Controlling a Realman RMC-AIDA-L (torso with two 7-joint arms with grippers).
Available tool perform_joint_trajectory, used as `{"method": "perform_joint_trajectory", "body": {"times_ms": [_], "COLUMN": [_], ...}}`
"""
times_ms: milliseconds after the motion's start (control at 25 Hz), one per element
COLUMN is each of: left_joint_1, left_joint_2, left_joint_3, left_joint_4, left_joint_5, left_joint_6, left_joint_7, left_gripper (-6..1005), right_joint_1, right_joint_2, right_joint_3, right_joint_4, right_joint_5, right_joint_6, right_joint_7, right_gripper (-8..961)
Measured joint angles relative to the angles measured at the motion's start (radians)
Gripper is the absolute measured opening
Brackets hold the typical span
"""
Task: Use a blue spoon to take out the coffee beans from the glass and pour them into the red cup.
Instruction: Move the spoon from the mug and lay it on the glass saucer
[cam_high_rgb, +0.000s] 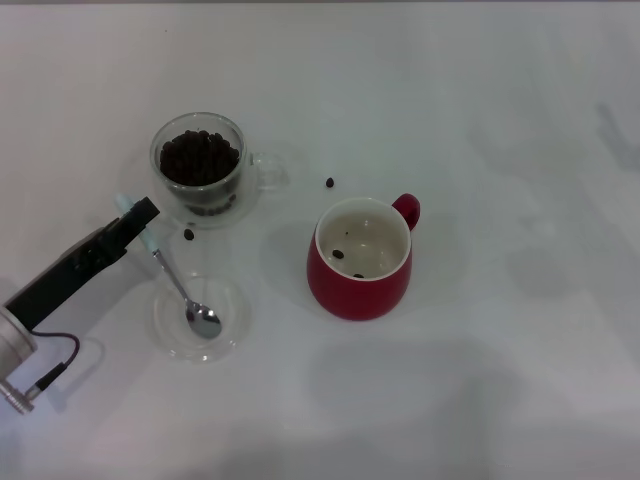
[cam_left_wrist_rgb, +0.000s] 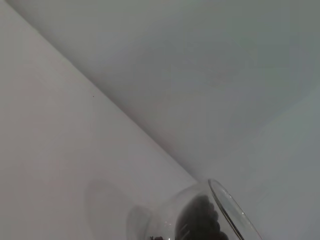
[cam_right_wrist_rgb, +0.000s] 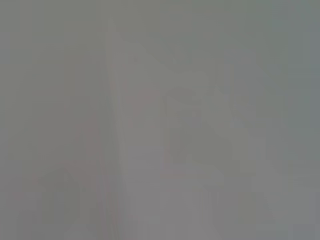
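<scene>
- The left arm reaches in from the near left edge of the white surface (cam_high_rgb: 500, 120); its black left gripper (cam_high_rgb: 140, 220) is at the pale handle of the spoon (cam_high_rgb: 180, 285). The fingers appear closed around the handle end, though the grip itself is partly hidden.
- The spoon slants from the gripper down toward the robot, its metal bowl resting in a flat clear dish (cam_high_rgb: 198, 318) near the front left.
- The red cup (cam_high_rgb: 360, 260) stands upright just right of centre, handle pointing away and to the right, well apart from the dish. 2 beans lie on its cream inside.
- 1 loose bean (cam_high_rgb: 188, 234) sits just beside the glass's base, near the gripper; another (cam_high_rgb: 329, 182) lies between glass and cup.
- Farthest off, the glass (cam_high_rgb: 200, 165) stands upright, heaped with beans (cam_high_rgb: 200, 158), handle to the right. The left wrist view catches its rim (cam_left_wrist_rgb: 232, 210) and dark contents.
- The right gripper is not visible; its wrist view is a blur.
</scene>
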Motion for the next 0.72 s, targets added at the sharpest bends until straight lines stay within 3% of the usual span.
{"method": "perform_joint_trajectory", "body": {"times_ms": [480,720], "left_joint_1": [-0.001,-0.001], "left_joint_2": [0.0,0.0], "left_joint_3": [0.003,0.003], "left_joint_4": [0.021,0.023], "left_joint_5": [0.022,0.032], "left_joint_6": [0.0,0.0], "left_joint_7": [-0.002,-0.002], "left_gripper": [148,234], "right_joint_1": [-0.012,-0.015], "right_joint_2": [0.001,0.001], "right_joint_3": [0.0,0.0], "right_joint_4": [0.004,0.006], "right_joint_5": [0.002,0.002], "right_joint_6": [-0.009,-0.011], "right_joint_7": [0.0,0.0], "right_gripper": [828,828]}}
